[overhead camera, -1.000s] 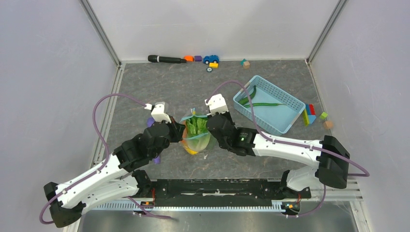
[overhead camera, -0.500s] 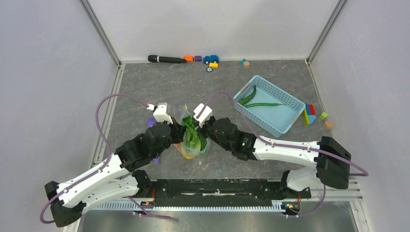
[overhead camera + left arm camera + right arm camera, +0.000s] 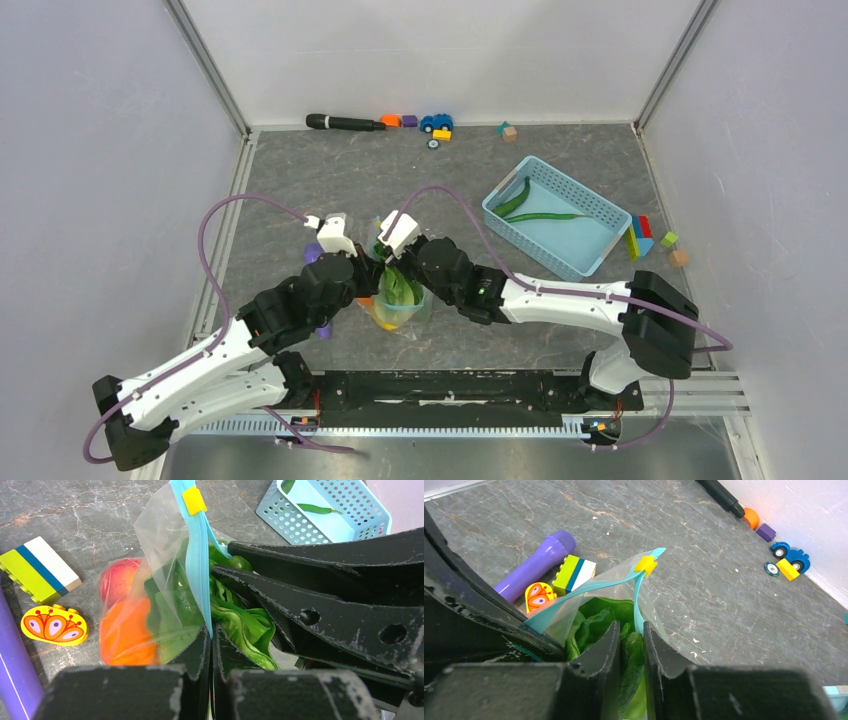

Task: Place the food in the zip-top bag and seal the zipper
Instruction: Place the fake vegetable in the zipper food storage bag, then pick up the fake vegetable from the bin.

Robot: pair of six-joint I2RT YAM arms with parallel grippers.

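Clear zip-top bag [image 3: 152, 540] bulges with green lettuce [image 3: 242, 625] inside.

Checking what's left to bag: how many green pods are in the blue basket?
2. Both lie in the basket: a curved pod near its far-left wall, a long pod across its middle. None looks hidden.

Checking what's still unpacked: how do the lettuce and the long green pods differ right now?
The lettuce is broad and crumpled; the green pods are slim and smooth. The lettuce sits in the mouth of the zip-top bag; the pods lie loose in the blue basket. Both are green.
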